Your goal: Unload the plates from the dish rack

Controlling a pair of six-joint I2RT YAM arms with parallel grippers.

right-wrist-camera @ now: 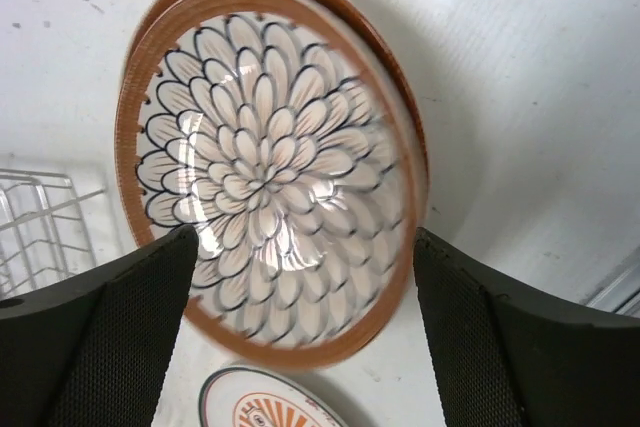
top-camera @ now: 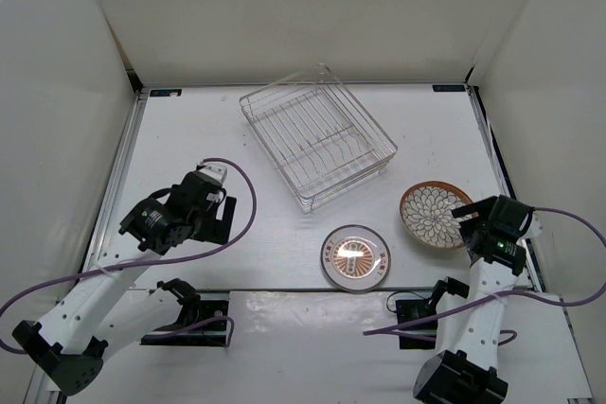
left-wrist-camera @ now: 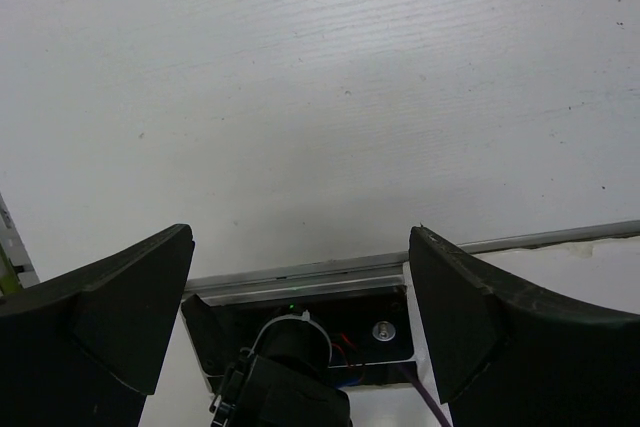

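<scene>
Your left gripper (left-wrist-camera: pixel 300 235) hangs over bare table (top-camera: pixel 189 139) toward the near-left corner. Its fingers are spread wide with nothing between them, and the left arm's base mount shows below them in the left wrist view.

Your right gripper (right-wrist-camera: pixel 302 239) sits by the right edge with its jaws wide apart and gripping nothing. The orange-rimmed petal plate (right-wrist-camera: pixel 265 162) fills the gap between the fingers in the right wrist view. Its near rim lines up with both fingertips, so you cannot tell from there whether they touch it. From above, that plate lies face up on another orange-rimmed plate at the tips of the right gripper, close to the right edge.

The pale plate with the orange centre (top-camera: pixel 355 256) lies face up near the middle of the near edge. It is just left of the petal plate and slightly nearer to you, and the two plates do not touch.

Farther back, the dish rack (top-camera: pixel 317 144) stands turned at an angle toward the middle of the far edge. It is apart from the plates, and its wire dividers run across its floor.
</scene>
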